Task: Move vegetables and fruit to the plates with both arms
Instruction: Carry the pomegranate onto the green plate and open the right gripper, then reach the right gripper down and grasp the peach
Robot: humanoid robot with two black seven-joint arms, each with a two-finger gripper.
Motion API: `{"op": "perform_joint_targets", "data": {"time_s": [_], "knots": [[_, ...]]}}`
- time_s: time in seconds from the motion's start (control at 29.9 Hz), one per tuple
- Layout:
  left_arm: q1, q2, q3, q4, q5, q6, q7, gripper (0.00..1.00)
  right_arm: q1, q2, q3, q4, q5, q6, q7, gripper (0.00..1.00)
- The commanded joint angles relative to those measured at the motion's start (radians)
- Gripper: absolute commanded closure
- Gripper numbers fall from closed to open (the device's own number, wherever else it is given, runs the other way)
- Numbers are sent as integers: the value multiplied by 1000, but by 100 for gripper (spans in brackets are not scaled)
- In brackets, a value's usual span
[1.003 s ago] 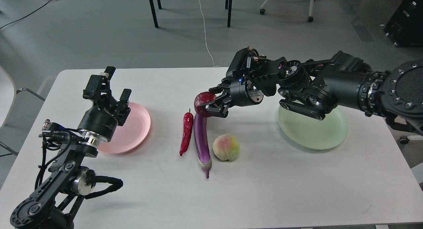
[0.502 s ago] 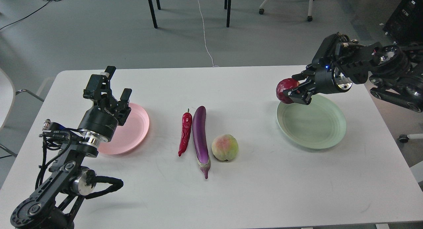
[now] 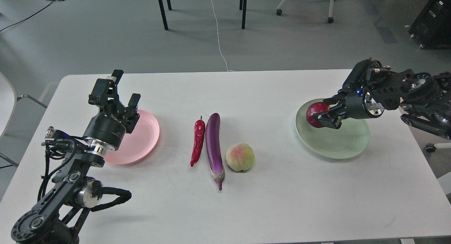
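My right gripper [image 3: 322, 115] is shut on the dark red pomegranate [image 3: 314, 114] and holds it low over the left part of the pale green plate [image 3: 338, 145]. My left gripper [image 3: 123, 87] is open and empty above the left edge of the pink plate [image 3: 144, 138]. The purple eggplant [image 3: 214, 147], the red chili pepper [image 3: 198, 142] to its left and the yellow-green peach [image 3: 240, 157] to its right lie side by side at the middle of the white table [image 3: 275, 201].
Table edges run at the back and right, just past the green plate. Chair and table legs [image 3: 162, 10] stand on the grey floor behind, with a white cable [image 3: 218, 32].
My right arm carried the pomegranate from beside the eggplant to the right, then lowered it onto the green plate's left part. The left arm has not moved.
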Motion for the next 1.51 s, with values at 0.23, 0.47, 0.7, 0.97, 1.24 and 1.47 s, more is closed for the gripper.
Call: {"op": "perform_joint_targets", "data": {"time_s": [0.23,0.47,0.7,0.97,1.24,1.47], "knots": [[0,0,0,-3,1,0,0,0,9,12,27,10,9,1,0,3],[0,1,0,-5,1,0,0,0,159,12,76,184,47,15,0,3],[2,8,-5,-8,1,0,0,0,234,138,76,351,182,33,0,3],[2,8,-6,-8,1,2,0,0,230,324,-3,325,190,58,0,3],[3,8,-8,-12,1,3,0,0,216,402,-55,272,190,58,0,3],[5,8,-8,-12,1,3,0,0,175,434,-62,209,188,58,0,3]]}}
